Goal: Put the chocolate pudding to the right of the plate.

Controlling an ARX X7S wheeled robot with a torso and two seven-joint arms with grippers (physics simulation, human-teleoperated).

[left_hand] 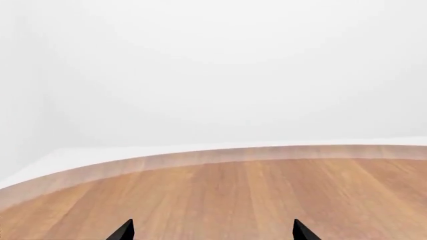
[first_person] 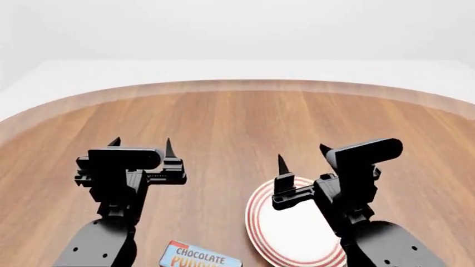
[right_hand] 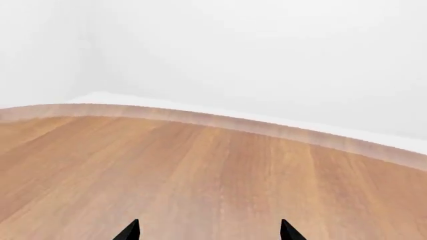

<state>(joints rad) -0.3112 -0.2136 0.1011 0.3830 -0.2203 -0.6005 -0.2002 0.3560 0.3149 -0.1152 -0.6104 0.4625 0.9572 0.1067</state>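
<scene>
- Left wrist view: only the two dark fingertips of the left claw [left_hand: 212,231] show, spread wide apart with nothing between them. Beyond lies bare brown wooden tabletop [left_hand: 267,190] up to its curved far edge. Neither task item appears here.
- Head view: the small carton with a light blue, red-edged top lettered "CHOCOLATE PUDDING" [first_person: 199,257] lies at the near edge of the view, just left of the round white plate with concentric red rings [first_person: 275,222] and apart from it. The left claw [first_person: 141,146] hovers beyond the carton. The right claw [first_person: 303,157] is spread open above the plate's far rim.
- Right wrist view: the right claw [right_hand: 208,231] is open and empty; only tabletop shows.
- Risk: the carton sits close to the robot and is partly cropped, so a reach may be misjudged and push it into the plate. Carrying it low across could clip the plate rim.
</scene>
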